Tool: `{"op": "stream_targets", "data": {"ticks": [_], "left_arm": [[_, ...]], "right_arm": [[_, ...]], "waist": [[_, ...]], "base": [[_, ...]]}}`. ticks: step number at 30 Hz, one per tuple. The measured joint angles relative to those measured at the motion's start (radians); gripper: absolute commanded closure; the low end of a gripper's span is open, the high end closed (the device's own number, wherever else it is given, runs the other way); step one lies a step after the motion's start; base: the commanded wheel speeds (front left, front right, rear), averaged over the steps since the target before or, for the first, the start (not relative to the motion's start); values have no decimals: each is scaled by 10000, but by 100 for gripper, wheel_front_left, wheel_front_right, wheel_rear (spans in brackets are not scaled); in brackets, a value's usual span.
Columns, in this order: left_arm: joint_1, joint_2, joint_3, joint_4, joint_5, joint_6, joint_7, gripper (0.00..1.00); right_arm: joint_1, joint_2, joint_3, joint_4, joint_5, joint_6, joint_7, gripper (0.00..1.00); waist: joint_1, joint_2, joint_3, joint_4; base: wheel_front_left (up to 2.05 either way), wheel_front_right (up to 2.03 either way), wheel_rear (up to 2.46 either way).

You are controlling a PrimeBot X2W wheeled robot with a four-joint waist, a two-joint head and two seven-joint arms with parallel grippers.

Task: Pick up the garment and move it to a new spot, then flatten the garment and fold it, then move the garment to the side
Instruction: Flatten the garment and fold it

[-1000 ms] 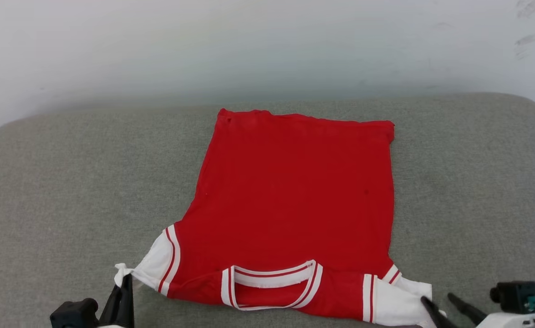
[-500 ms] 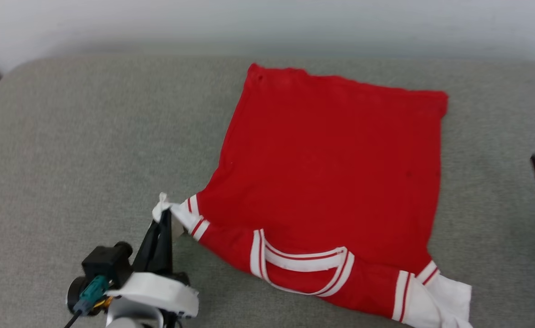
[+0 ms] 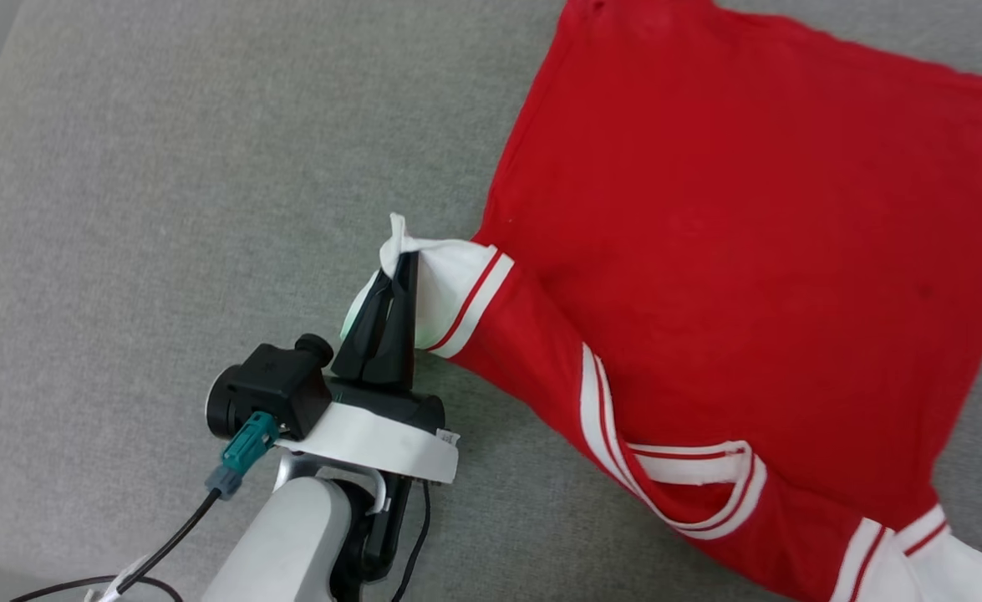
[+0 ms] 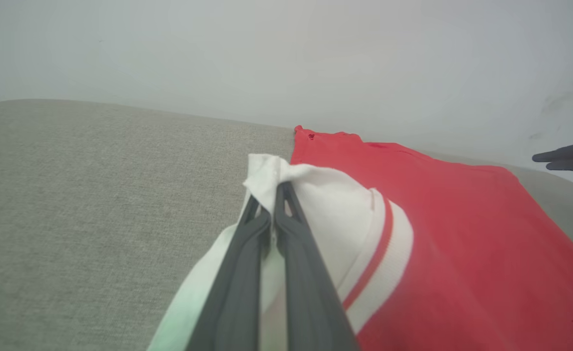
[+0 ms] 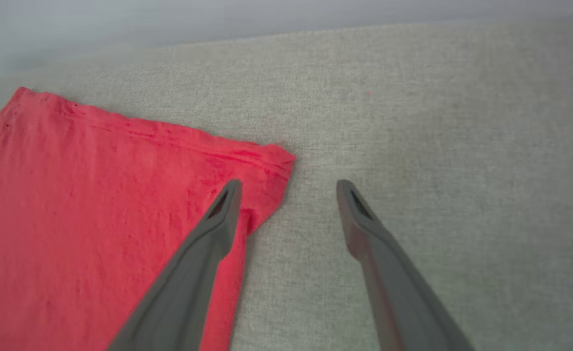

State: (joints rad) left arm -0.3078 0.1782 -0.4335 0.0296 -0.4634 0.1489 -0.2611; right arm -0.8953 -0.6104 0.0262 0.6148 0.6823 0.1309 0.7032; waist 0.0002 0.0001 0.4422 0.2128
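The garment (image 3: 750, 251) is lying back-up on the cushion (image 3: 165, 209). I am clamping my left jaws on its white sleeve (image 3: 449, 288) and should be carrying it low and straight across the back. A second ago it was lying spread; my right jaws, apart, are now hovering at the far hem corner (image 5: 271, 161).

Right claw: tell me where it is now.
In the right wrist view the right claw stands open astride the garment's hem corner, one finger over red cloth, the other over the grey cushion.
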Motion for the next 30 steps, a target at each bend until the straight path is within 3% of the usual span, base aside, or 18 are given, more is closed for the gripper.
{"op": "stream_targets", "data": {"ticks": [10, 11, 12, 13, 22, 30], "left_arm": [[-52, -665, 466, -52, 688, -577, -8, 100], [-45, -696, 523, -50, 746, -619, -8, 100], [-43, -738, 562, -29, 775, -677, -8, 100], [-37, -790, 596, 4, 834, -719, -8, 100], [171, -1028, 980, 393, 1081, -1055, -19, 100], [755, -1062, 1751, 876, 1112, -1221, -19, 100]], "right_arm": [[-1071, 474, -372, 1154, -558, 4, 1760, 0], [-1116, 487, -460, 1275, -631, 8, 1875, 26], [-1182, 497, -520, 1363, -748, 12, 2010, 68], [-1255, 514, -600, 1446, -800, 12, 2136, 100], [-1104, 709, -625, 1060, -1143, 2, 1822, 100], [63, -178, 384, -934, -608, 2, 1323, 100]], "waist": [[-1, 0, 986, 663], [-1, 0, 1017, 683], [-1, 0, 1029, 699], [-1, 0, 1021, 711], [-1, 0, 621, 616], [-1, 0, -443, 162]], "base": [[0, 0, 0], [0, 0, 0], [0, 0, 0], [0, 0, 0], [0, 0, 0], [0, 0, 0]]}}
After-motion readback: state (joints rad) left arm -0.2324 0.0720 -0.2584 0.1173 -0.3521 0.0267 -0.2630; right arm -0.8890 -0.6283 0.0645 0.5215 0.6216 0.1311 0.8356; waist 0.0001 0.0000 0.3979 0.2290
